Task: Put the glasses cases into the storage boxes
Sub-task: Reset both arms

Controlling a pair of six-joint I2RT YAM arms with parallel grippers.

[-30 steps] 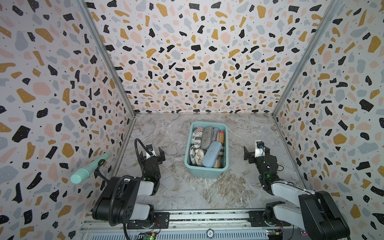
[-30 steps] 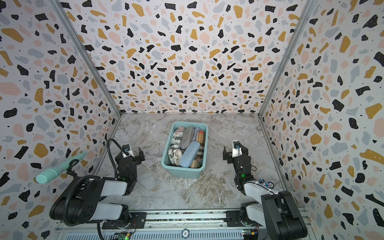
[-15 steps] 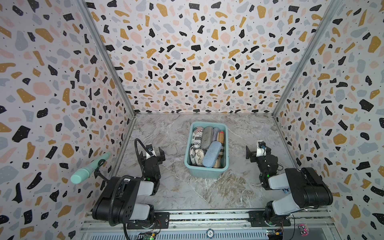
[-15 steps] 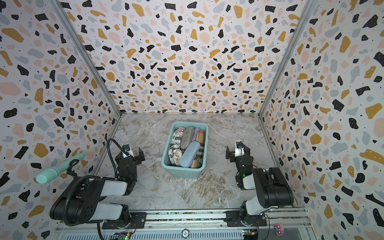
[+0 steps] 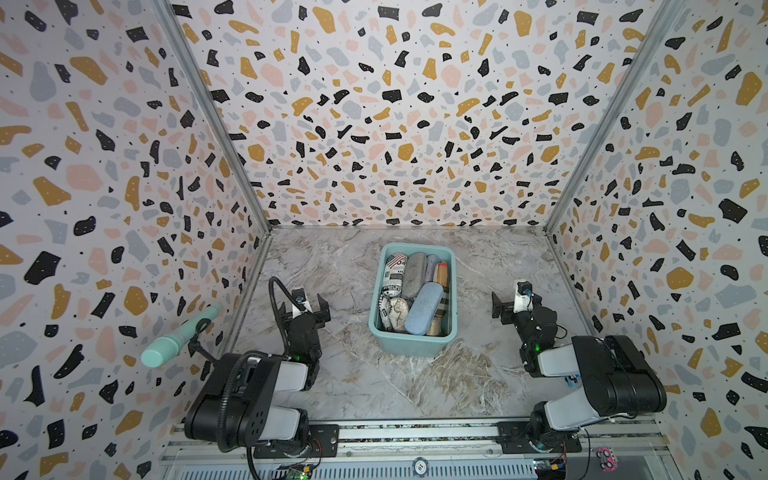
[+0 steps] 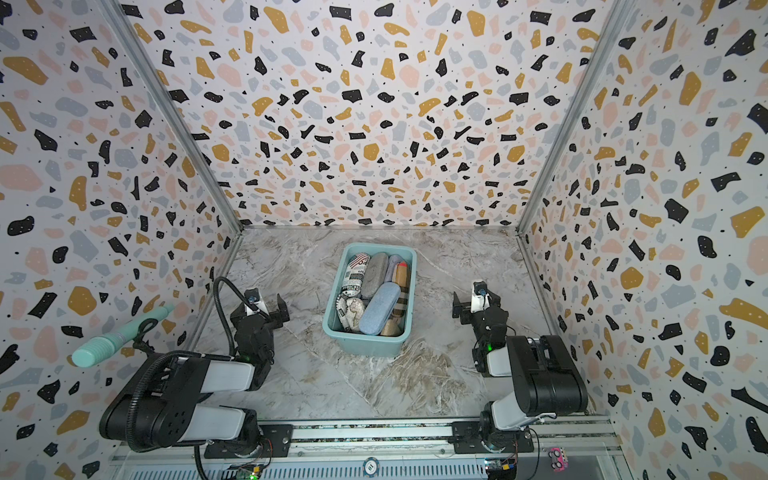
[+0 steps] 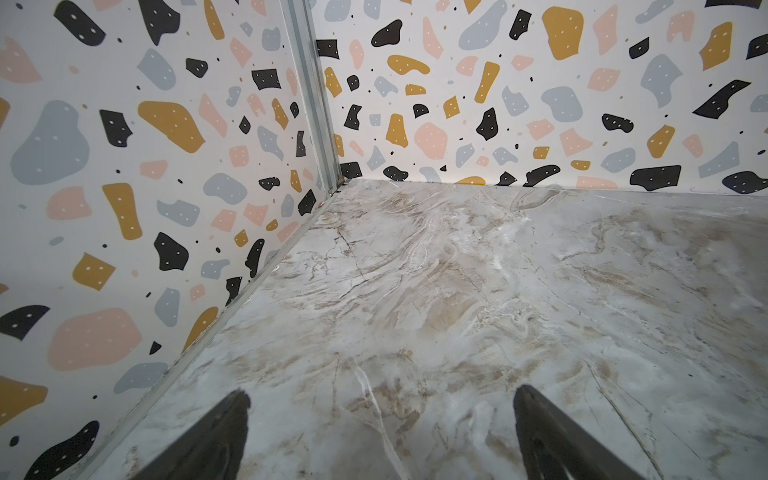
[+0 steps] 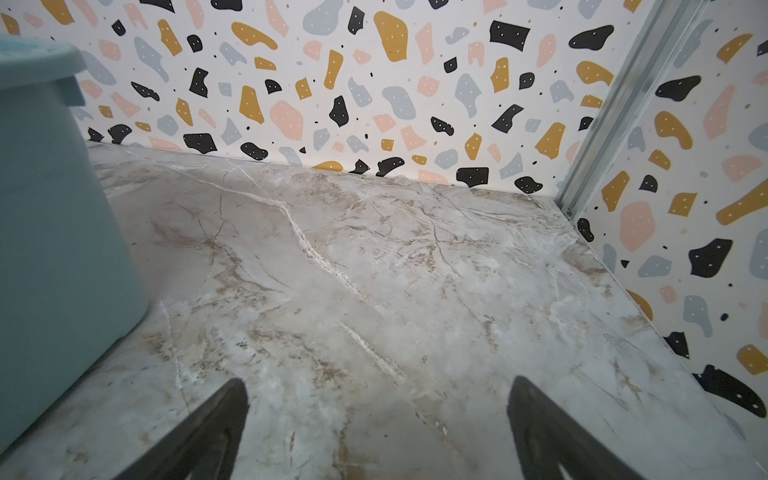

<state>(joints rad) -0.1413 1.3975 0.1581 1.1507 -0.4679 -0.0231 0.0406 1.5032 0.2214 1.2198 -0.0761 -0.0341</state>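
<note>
Left tool: jaws wide apart, nothing between them; in the left wrist view only bare counter past the tips.
Right tool: jaws wide apart as well, empty; in the right wrist view bare marble ahead.
Arms: both folded back low near the front rail, one on each side of the counter.
Storage box: teal tub at mid-counter, between the two tools and touched by neither; one side wall visible at the edge of the right wrist view, absent from the left wrist view.
Glasses cases: packed inside the tub in both top views; newspaper-print case, grey case and plaid case among them, blue one on top.
Loose cases: none to be seen on the counter in any view.
Long axis: tub lengthwise from the front rail toward the back wall; most cases aligned with it, the blue one slanted across.
Direction from tools: tub inward of each, toward the centre line.
Nearer arm: right, by a small margin, judging from the top views.
Progress: judged complete, with no pick left to line up.
</note>
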